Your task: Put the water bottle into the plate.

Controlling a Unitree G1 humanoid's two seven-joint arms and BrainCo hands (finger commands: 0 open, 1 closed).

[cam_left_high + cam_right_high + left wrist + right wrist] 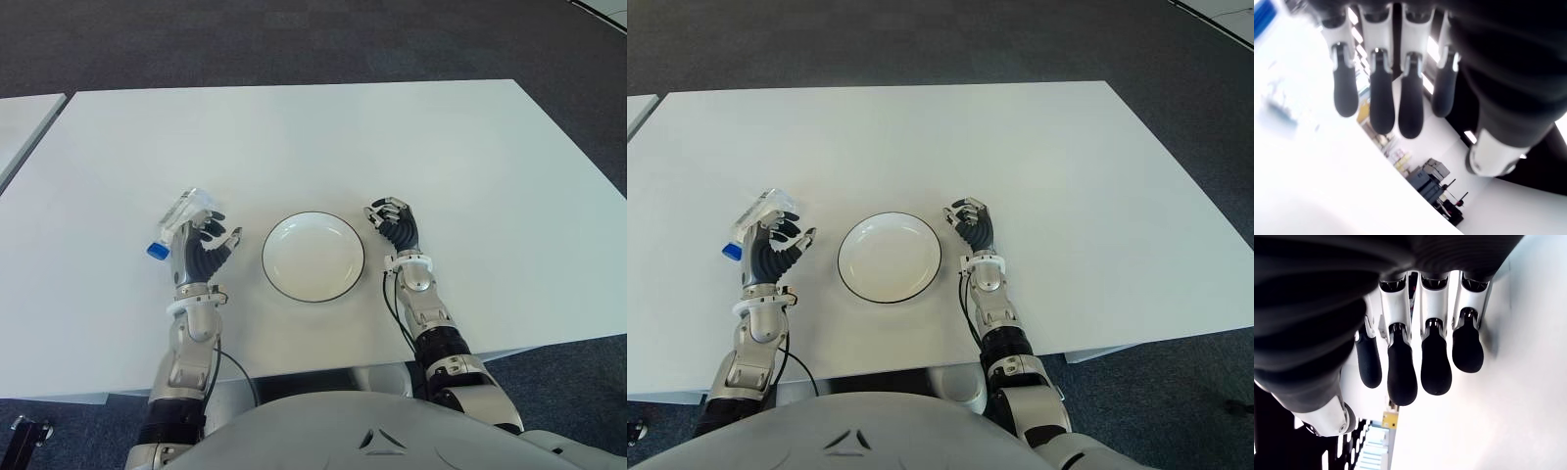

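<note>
Water bottle (179, 221): laid on its side on the white table (294, 137), at the left of the scene, well apart from the plate. Its blue cap is turned toward the near-left; its clear body runs toward the far-right.

Long axis: diagonal, from near-left to far-right, flat on the table.

Left hand (201, 249): seen just to the right of the bottle and slightly nearer, its fingers (1382, 93) partly curled, nothing held. Contact with the bottle cannot be told.

Bearing of the bottle: to the left of the left hand and a little farther; a short sideways reach is judged to be called for.

Plate (313, 257): white with a dark rim, empty, set between the two hands.

Right hand (396, 223): shown just right of the plate, fingers curled inward, nothing held.

Nearer hand: the left one, by a wide margin; the bottle is judged to be its job.

Progress: the bottle is not yet grasped.
</note>
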